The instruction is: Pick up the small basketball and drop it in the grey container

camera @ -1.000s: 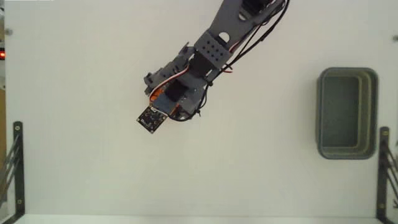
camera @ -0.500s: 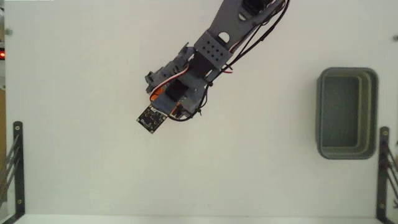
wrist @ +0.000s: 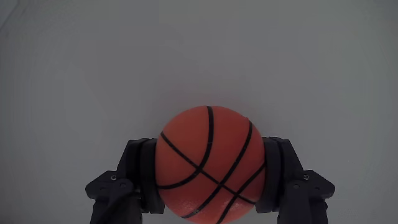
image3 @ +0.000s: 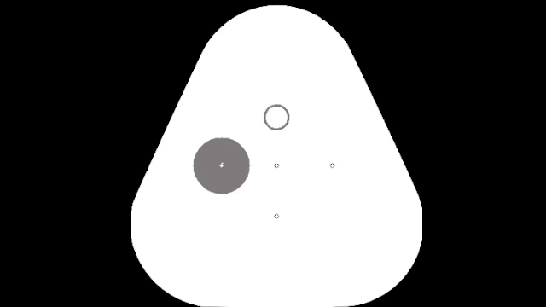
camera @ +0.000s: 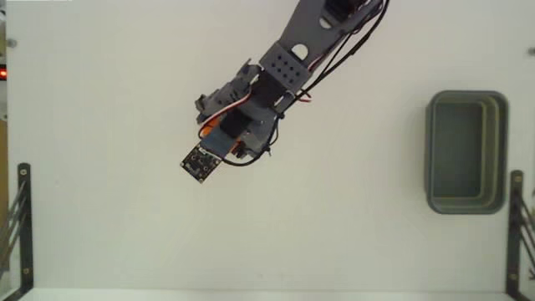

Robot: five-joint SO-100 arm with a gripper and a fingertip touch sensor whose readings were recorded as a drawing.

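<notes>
The small basketball, orange with thin black seams, fills the lower middle of the wrist view. My gripper is shut on it, one black finger pressed against each side. In the fixed view the gripper sits left of centre under the arm's wrist, and only orange slivers of the ball show at its edges. The grey container stands upright and hollow at the far right, well away from the gripper.
The arm comes in from the top centre of the fixed view with cables trailing. Black metal brackets stand at the lower left and lower right table edges, the right one just beside the container.
The wrist with the ball has shifted slightly toward the lower left in the fixed view. The container has not moved.
</notes>
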